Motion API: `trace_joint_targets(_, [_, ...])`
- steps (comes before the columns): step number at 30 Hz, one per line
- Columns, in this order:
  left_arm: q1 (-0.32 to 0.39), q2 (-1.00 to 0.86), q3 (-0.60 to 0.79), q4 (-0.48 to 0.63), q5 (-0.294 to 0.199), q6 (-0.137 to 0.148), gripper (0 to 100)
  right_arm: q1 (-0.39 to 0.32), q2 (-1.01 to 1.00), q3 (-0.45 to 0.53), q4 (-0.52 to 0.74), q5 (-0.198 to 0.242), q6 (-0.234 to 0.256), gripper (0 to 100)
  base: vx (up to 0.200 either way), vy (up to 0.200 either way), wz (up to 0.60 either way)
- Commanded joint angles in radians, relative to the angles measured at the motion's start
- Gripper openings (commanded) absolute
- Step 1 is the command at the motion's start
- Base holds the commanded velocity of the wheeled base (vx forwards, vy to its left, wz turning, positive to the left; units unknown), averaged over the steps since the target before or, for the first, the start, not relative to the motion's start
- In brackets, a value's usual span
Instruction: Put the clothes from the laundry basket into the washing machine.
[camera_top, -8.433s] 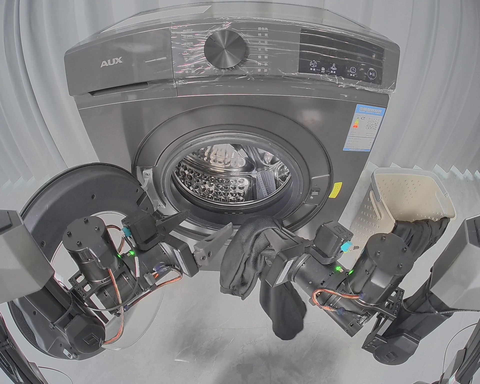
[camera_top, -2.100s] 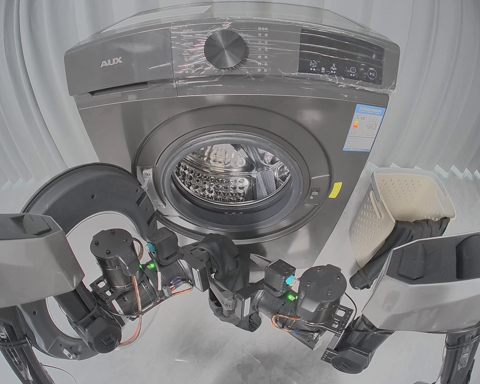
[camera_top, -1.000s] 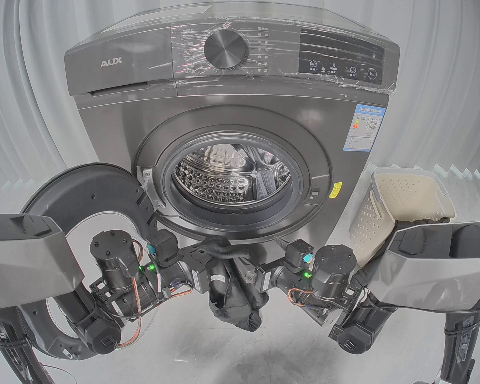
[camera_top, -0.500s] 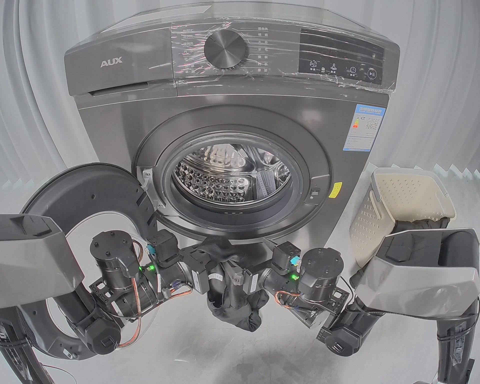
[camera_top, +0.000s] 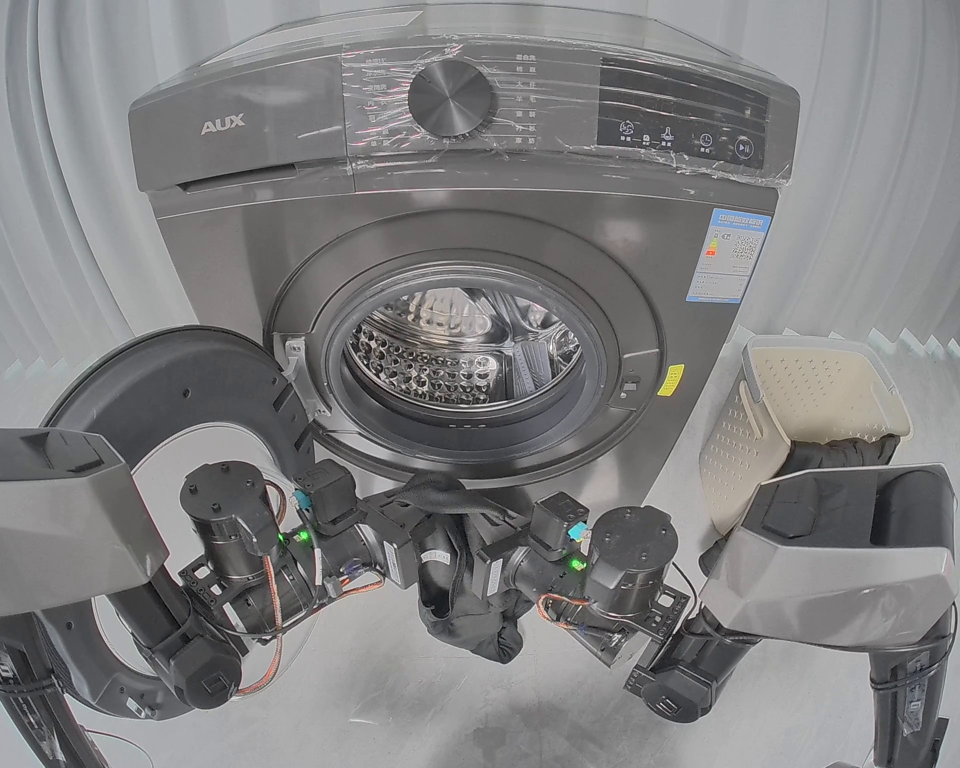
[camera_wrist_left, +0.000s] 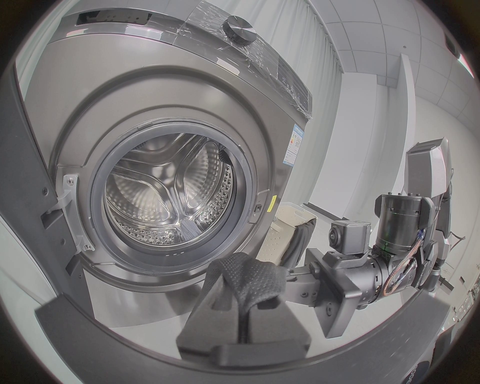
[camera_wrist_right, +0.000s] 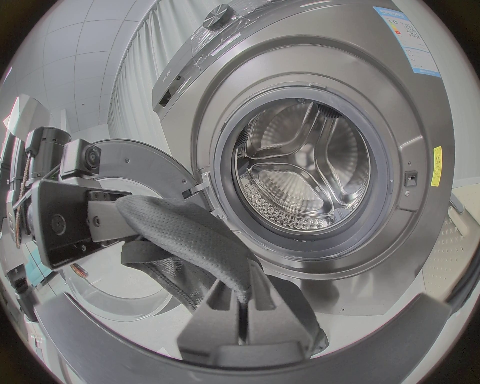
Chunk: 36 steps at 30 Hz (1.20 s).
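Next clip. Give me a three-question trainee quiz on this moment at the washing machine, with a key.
1. True or false: the round door of the grey front-loading washing machine is shut.
2. Left gripper and right gripper: whose jaws are shut on the black mesh garment? A. left alone B. right alone C. both
3. What hangs over the rim of the cream perforated plastic laundry basket?
Key: 1. False; it stands open on the robot's left. 2. C. 3. Another dark garment.
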Motion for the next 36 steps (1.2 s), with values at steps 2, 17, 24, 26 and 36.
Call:
trace_joint_targets(2, [0.003, 0.007, 0.0, 0.0, -0.001, 0.0, 0, 0.014, -0.045, 0.033, -0.001, 0.0, 0.0, 0, 0.0, 0.0, 0.0])
trace_joint_targets(17, [0.0, 0.014, -0.008, -0.002, -0.012, -0.016, 100, 0.037, -0.191, 0.14, -0.004, -0.002, 0.014, 0, 0.0, 0.0, 0.0])
trace_joint_targets(24, [0.008, 0.033, 0.075, -0.002, -0.016, -0.02, 100, 0.036, -0.254, 0.131, 0.008, 0.0, 0.006, 0, 0.0, 0.0, 0.0])
trace_joint_targets(26, [0.008, 0.05, 0.097, -0.002, -0.018, -0.019, 100, 0.033, -0.266, 0.124, 0.009, 0.0, 0.003, 0, 0.0, 0.0, 0.0])
trace_joint_targets(36, [0.019, 0.085, 0.109, -0.002, -0.038, -0.013, 100, 0.019, -0.275, 0.062, 0.009, -0.009, 0.003, 0, 0.0, 0.0, 0.0])
